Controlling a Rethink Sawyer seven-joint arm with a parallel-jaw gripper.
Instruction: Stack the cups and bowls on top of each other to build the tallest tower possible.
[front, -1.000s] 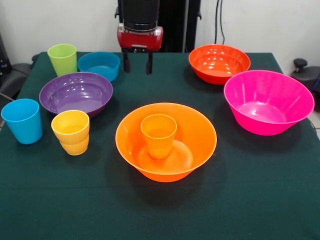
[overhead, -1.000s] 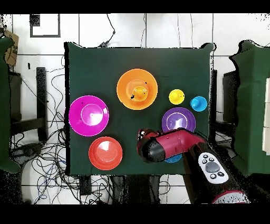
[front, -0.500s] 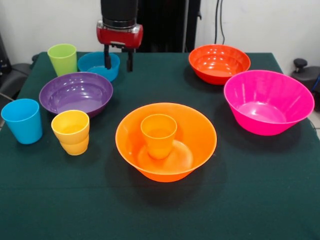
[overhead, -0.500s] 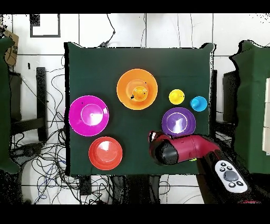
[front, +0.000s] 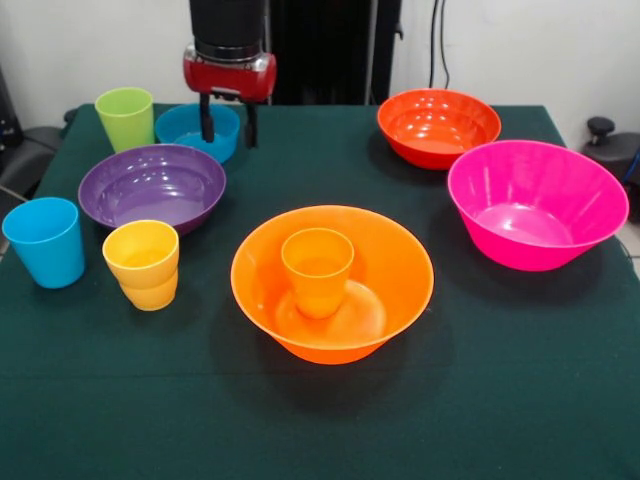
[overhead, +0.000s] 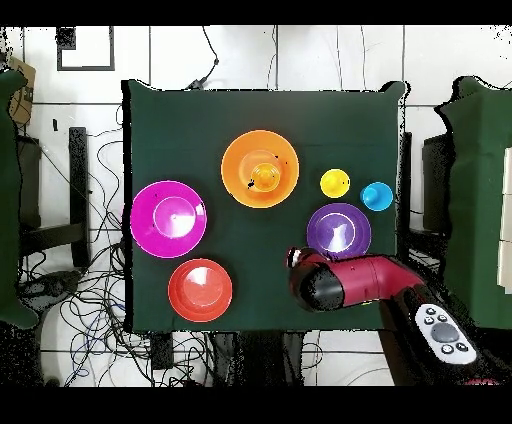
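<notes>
One pincer (front: 227, 120), fingers spread and empty, hangs just right of the blue bowl; purple bowl (front: 152, 185) lies just nearer the camera.

Four cups: lime green cup (front: 125, 117), blue (front: 45, 241), yellow (front: 142, 264), orange (front: 317, 271). Five bowls (front: 152, 184).

Orange cup (front: 317, 270) upright inside wide orange bowl (front: 385, 262), table centre

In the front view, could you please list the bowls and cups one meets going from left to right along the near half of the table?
Blue cup → yellow cup → wide orange bowl with the orange cup standing inside it → pink bowl.
</notes>
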